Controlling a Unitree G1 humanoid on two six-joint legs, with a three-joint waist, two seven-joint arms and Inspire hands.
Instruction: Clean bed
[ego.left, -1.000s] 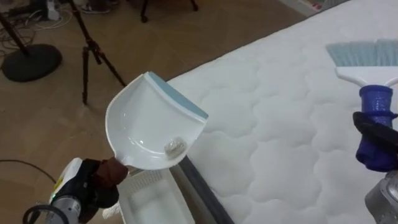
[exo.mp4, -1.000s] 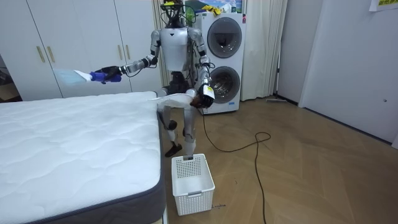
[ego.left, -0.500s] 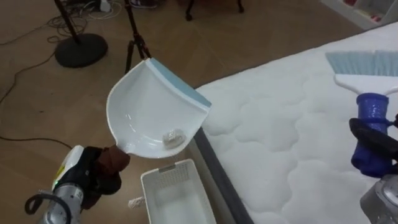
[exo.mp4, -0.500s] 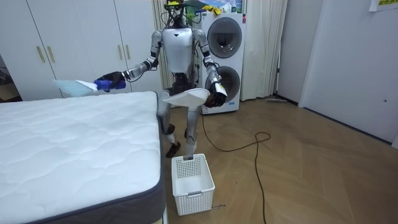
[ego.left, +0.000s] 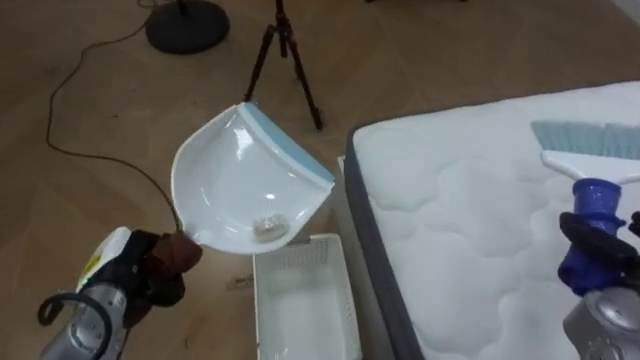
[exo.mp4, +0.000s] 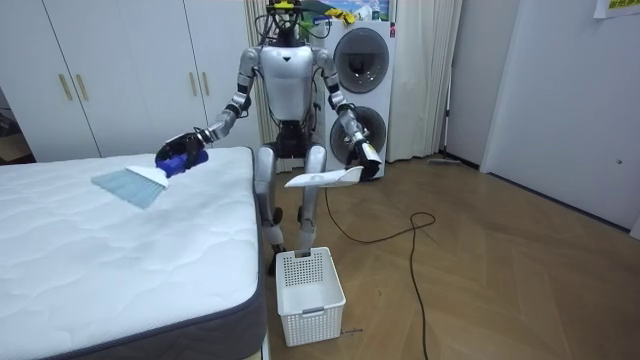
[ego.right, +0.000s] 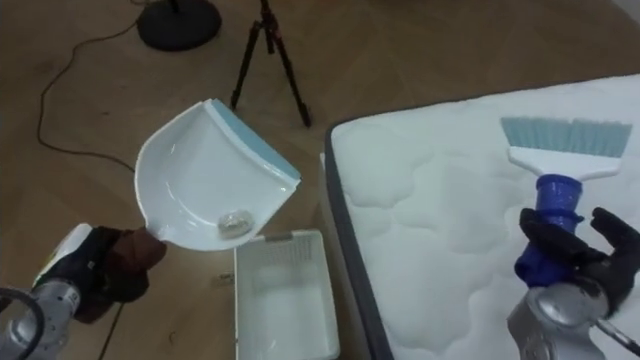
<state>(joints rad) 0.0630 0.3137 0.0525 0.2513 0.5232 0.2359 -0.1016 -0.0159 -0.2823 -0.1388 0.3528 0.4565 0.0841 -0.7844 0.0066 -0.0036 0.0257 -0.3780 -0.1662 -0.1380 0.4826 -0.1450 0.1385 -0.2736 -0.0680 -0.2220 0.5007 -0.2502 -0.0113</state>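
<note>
Left hand (ego.left: 160, 272) clenched on the loaded dustpan (ego.left: 240, 190), white basket (ego.left: 300, 305) at its five o'clock; right hand (ego.right: 590, 262) grips the brush (ego.right: 560, 152).

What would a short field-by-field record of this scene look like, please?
left hand: shut on the dustpan's handle
dustpan: held roughly level, about over the basket
scrap: small, pale, lying in the dustpan
basket: white, on the floor by the mattress corner
right hand: shut on the brush's blue handle
brush: bristles over the mattress, contact unclear
</note>
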